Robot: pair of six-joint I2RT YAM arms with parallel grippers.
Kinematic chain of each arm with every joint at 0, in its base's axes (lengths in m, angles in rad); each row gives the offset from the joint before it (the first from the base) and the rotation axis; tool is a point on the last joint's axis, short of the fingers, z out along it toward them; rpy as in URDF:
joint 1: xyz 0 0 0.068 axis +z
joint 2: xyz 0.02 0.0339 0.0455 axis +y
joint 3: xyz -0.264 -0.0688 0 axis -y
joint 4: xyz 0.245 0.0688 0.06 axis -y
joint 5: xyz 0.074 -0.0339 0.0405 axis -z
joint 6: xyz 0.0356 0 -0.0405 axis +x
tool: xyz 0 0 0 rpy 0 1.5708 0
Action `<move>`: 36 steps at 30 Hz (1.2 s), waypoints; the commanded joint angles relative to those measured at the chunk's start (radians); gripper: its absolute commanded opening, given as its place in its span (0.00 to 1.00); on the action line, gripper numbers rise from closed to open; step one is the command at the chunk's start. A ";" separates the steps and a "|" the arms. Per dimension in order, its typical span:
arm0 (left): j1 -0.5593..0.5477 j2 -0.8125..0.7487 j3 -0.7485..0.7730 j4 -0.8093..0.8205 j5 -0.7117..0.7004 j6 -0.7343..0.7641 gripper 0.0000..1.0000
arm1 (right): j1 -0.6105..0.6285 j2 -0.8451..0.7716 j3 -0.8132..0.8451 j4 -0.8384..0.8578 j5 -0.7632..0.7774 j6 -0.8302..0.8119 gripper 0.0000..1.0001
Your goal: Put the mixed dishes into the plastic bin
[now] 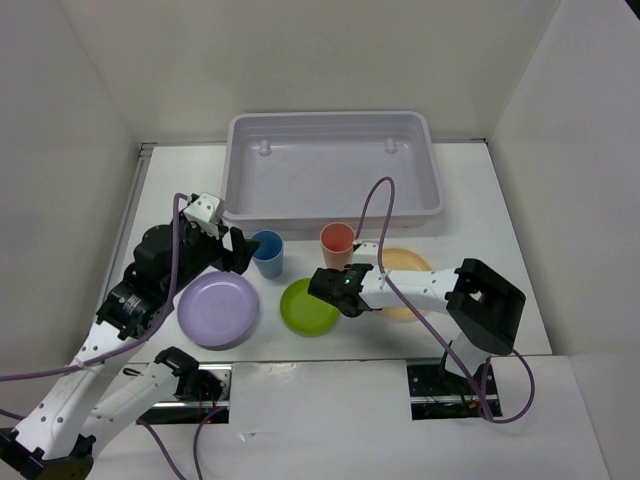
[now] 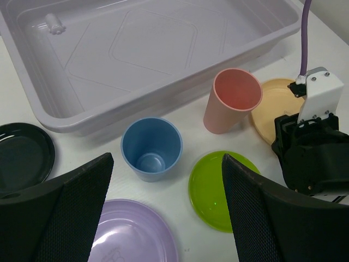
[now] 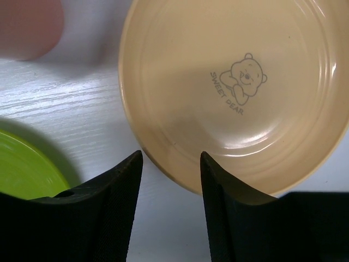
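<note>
Starting at the near edge of the white table: a large round lavender plastic plate lies flat at near left, beside the left arm. A small round lime-green plastic plate lies flat just right of it, not touching it.

The right gripper hangs over the near rim of the large round yellow-orange plastic plate. Its fingers are spread and grip nothing, and the plate's near edge shows in the gap between them. This plate lies flat, with a printed bear and small lettering in its well. The lime-green plate sits near its left side.

Middle row: the left gripper hovers above the table, fingers spread wide, nothing held. The blue plastic cup shows between the fingers in the wrist view, farther on and lower. It stands upright, mouth up, between the lavender plate and the bin wall. The coral-red plastic cup stands upright to its right, just beside the yellow-orange plate's far-left rim. Touching or not, cannot tell. A small round black plastic plate lies flat at left, near the bin's near wall. It is seen only from the left wrist.

Far: the large shallow rectangular pale grey-lavender translucent plastic bin fills the back of the table, long side toward the arms. Its floor shows a moulded rectangle, with two small pegs by the far wall. All six dishes sit on the table, outside the bin.
</note>
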 commanded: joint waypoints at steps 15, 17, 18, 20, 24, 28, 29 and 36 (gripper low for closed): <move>-0.004 -0.019 0.001 0.012 -0.014 -0.012 0.87 | -0.014 0.036 0.030 0.115 -0.009 -0.058 0.37; -0.004 -0.028 0.001 0.012 -0.014 -0.012 0.87 | -0.014 0.045 0.030 0.115 -0.009 -0.058 0.36; -0.004 -0.028 0.001 0.012 -0.014 -0.012 0.87 | -0.014 0.045 0.030 0.115 -0.009 -0.058 0.36; -0.004 -0.028 0.001 0.012 -0.014 -0.012 0.87 | -0.014 0.045 0.021 0.125 -0.021 -0.068 0.24; -0.004 -0.028 0.001 0.003 -0.014 -0.012 0.87 | -0.023 0.054 0.010 0.135 -0.030 -0.057 0.23; -0.004 -0.037 0.001 0.003 -0.023 -0.003 0.87 | -0.023 0.063 0.010 0.135 -0.039 -0.048 0.19; -0.004 -0.037 0.001 0.003 -0.023 -0.003 0.87 | -0.023 0.063 0.001 0.135 -0.039 -0.048 0.16; -0.004 -0.037 0.001 0.003 -0.023 -0.003 0.87 | -0.023 0.031 0.001 0.086 -0.072 -0.025 0.03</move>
